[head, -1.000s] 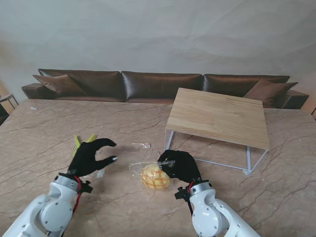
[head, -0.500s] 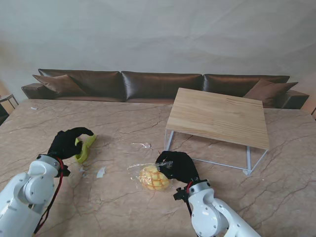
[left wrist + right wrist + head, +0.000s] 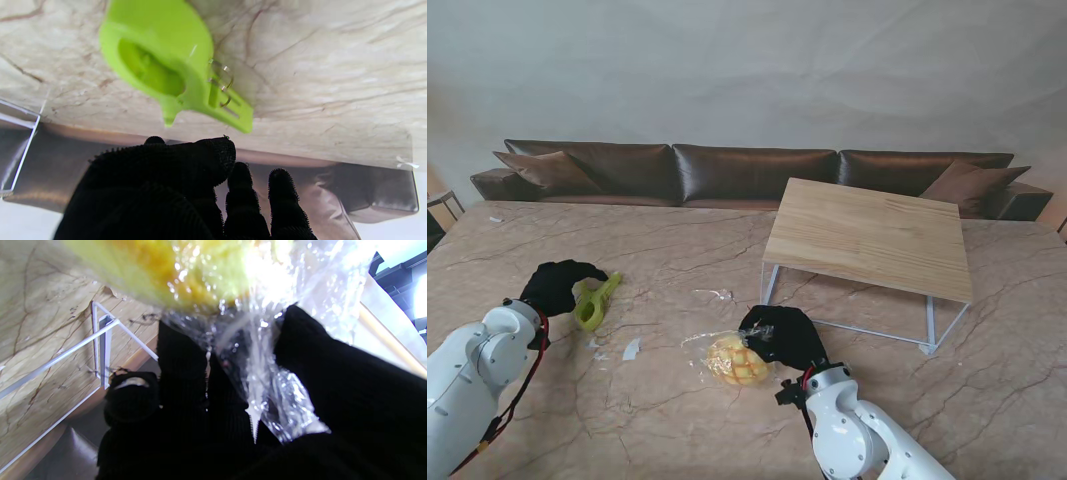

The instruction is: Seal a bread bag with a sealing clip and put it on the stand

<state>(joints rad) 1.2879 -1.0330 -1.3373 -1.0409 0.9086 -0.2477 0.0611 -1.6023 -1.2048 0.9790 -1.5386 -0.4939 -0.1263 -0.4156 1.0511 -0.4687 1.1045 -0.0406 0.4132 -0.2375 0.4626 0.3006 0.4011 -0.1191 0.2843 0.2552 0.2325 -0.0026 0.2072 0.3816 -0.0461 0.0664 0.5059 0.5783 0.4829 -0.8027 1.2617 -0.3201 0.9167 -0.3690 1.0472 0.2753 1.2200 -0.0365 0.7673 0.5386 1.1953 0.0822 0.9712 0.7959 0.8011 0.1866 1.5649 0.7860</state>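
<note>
Bread bag (image 3: pixel 730 358) lying on the marble table (image 3: pixel 677 250), near the front-left leg of the wooden stand (image 3: pixel 872 237) and nearer to me than it; yellow scored bun visible through the clear plastic. Right hand (image 3: pixel 785 335) closed on the bag's gathered neck on the side toward the stand, crinkled film (image 3: pixel 267 383) pinched between black-gloved fingers (image 3: pixel 180 356) in the right wrist view, bun a yellow blur just past them. Green sealing clip (image 3: pixel 595 303) well to the left of the stand, on the far side of the bag from it, lying on the marble beside the left hand (image 3: pixel 557 285). Left hand open beside the clip's left end, not gripping it. In the left wrist view, clip (image 3: pixel 170 63) close beyond the gloved fingertips (image 3: pixel 213 156), wire spring showing at its hinge. Small clear scrap (image 3: pixel 713 294) on the marble left of the stand, apart from the bag. Brown sofa (image 3: pixel 747 170) behind the stand at the table's far edge.
</note>
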